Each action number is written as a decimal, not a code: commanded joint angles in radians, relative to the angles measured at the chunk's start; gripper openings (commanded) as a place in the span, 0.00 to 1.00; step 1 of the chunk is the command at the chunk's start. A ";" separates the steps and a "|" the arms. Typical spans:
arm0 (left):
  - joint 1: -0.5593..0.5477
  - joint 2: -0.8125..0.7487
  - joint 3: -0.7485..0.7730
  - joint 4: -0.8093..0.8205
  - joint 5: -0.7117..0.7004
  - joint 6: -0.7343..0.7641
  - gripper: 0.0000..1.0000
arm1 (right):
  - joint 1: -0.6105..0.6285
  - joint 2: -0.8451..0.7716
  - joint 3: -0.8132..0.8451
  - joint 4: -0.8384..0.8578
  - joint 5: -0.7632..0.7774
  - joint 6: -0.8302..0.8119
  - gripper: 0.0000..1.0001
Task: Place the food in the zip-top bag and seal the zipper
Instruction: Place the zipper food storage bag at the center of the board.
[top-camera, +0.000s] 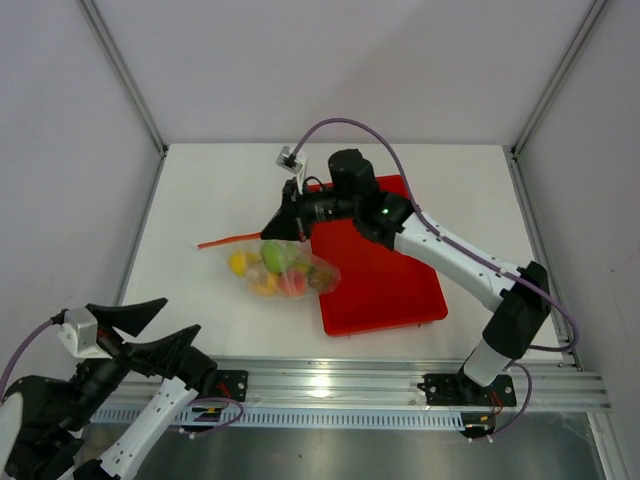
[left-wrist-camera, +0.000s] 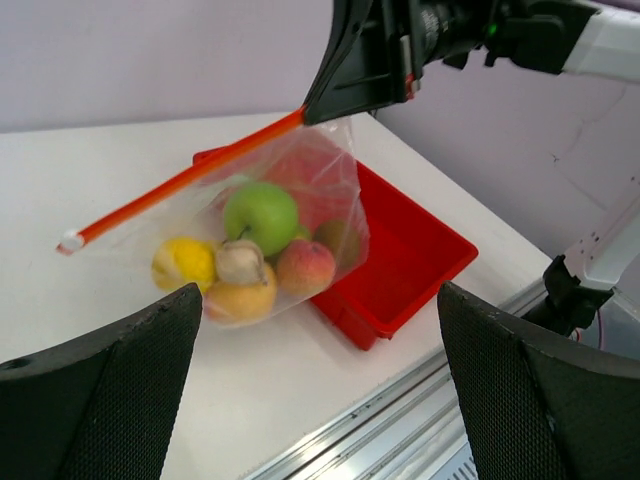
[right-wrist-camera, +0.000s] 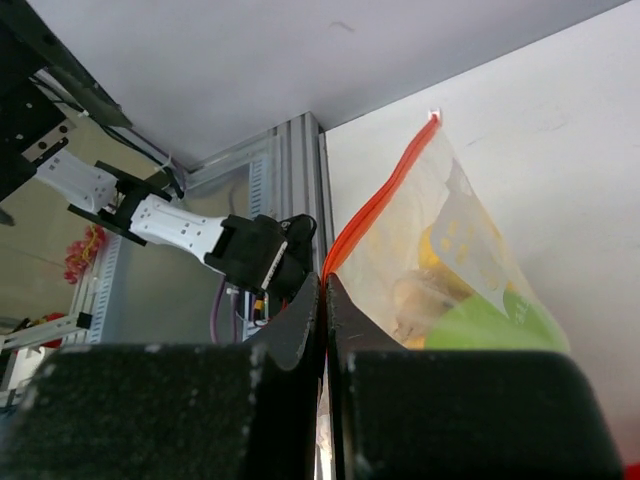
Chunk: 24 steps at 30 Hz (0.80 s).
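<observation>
The zip-top bag (top-camera: 283, 268) is clear and holds the food: a green apple (left-wrist-camera: 260, 215), a peach (left-wrist-camera: 305, 268), yellow pieces (left-wrist-camera: 183, 262) and a beige piece (left-wrist-camera: 238, 260). Its lower part hangs in the air by the red tray's left edge. The zipper (left-wrist-camera: 180, 182) is an orange-red strip that slopes up from its loose end to my right gripper (top-camera: 292, 226). That gripper is shut on the strip's right end (right-wrist-camera: 326, 284) and holds that corner up. My left gripper (top-camera: 180, 316) stands open near the table's front left, well apart from the bag, nothing between its fingers (left-wrist-camera: 110, 390).
A red rectangular tray (top-camera: 385, 285) lies right of the bag, its left edge partly hidden by the bag (left-wrist-camera: 375, 320). A metal rail (top-camera: 400, 380) runs along the table's front edge. White walls close in the table on the left, back and right.
</observation>
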 joint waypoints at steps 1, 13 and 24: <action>-0.004 -0.015 -0.002 0.049 -0.036 -0.020 1.00 | 0.043 0.072 0.116 0.084 -0.046 0.037 0.00; -0.004 -0.008 -0.053 0.066 -0.028 0.032 0.99 | 0.024 0.333 0.202 0.372 -0.144 0.320 0.00; -0.004 0.071 -0.076 0.068 0.061 0.088 0.99 | -0.055 0.606 0.273 0.423 -0.061 0.462 0.00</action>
